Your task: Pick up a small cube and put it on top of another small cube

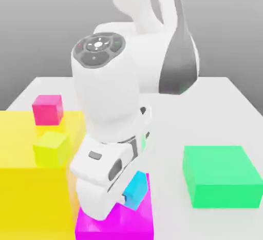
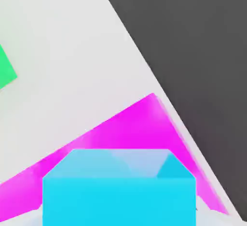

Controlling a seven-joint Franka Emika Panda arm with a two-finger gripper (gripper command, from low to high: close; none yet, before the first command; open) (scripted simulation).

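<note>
- The small cyan cube (image 1: 136, 190) is sitting at the very front of the scene, tilted, over the top face of a magenta block (image 1: 134, 218); whether it is touching that block or hanging just above it cannot be told.
- In the hand view the small cyan cube (image 2: 118, 193) is lying right under the camera with the magenta block (image 2: 130, 128) spreading out behind it.
- The claw (image 1: 123, 195) is closing fully on the small cyan cube, gripping it at the lower end of the white hand, which is pointing steeply down over the magenta block.
- A large yellow block (image 1: 31, 193) is standing at the exterior view's left, just beside the magenta block.
- A small yellow-green cube (image 1: 51, 149) is resting on top of the large yellow block.
- A large green block (image 1: 221, 175) is lying on the white surface (image 1: 215, 111) at the exterior view's right, well apart from the magenta block.
- A small pink cube (image 1: 48, 109) is sitting farther back, at the rear edge of the large yellow block.
- The white and grey arm (image 1: 154, 54) is rising behind the hand, toward the back of the surface.
</note>
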